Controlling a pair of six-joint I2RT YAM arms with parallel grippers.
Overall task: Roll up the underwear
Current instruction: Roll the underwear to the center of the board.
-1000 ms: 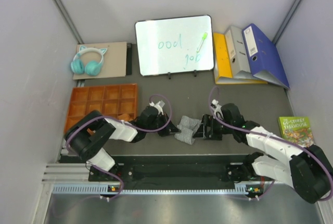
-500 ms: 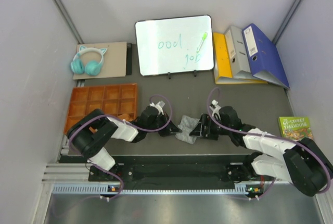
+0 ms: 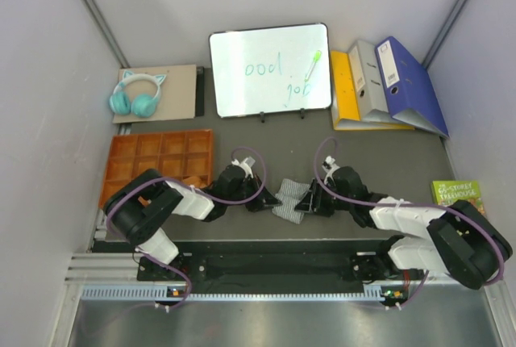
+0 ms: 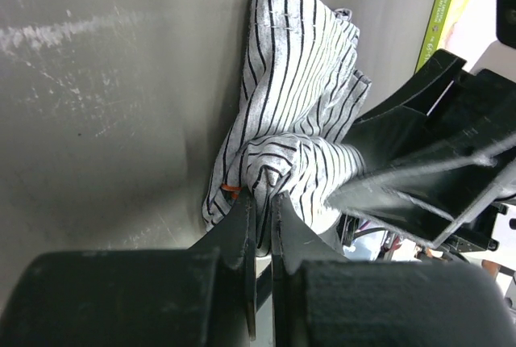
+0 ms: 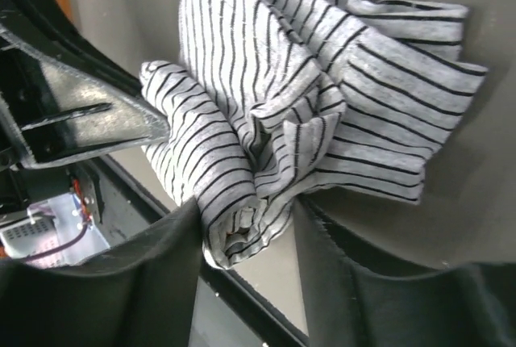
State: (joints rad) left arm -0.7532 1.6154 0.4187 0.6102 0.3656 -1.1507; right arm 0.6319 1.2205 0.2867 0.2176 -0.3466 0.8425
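The underwear (image 3: 288, 200), grey-and-white striped cloth, lies bunched and partly rolled near the table's front edge between both grippers. My left gripper (image 3: 268, 201) is shut on a fold at the bundle's left side; in the left wrist view the gripper (image 4: 260, 203) pinches striped cloth (image 4: 294, 97). My right gripper (image 3: 306, 202) reaches in from the right. In the right wrist view its jaws (image 5: 246, 218) straddle the rolled end of the underwear (image 5: 242, 202). One finger touches the cloth and a gap shows beside the other.
An orange compartment tray (image 3: 161, 157) sits behind the left arm. A whiteboard (image 3: 270, 70), teal headphones (image 3: 135, 95) and binders (image 3: 387, 85) line the back. A green book (image 3: 458, 195) lies at the right. The black front rail (image 3: 266, 262) runs just below the bundle.
My right gripper has slid left onto the underwear and its jaws have narrowed around the rolled end. The left gripper has kept its grip and place.
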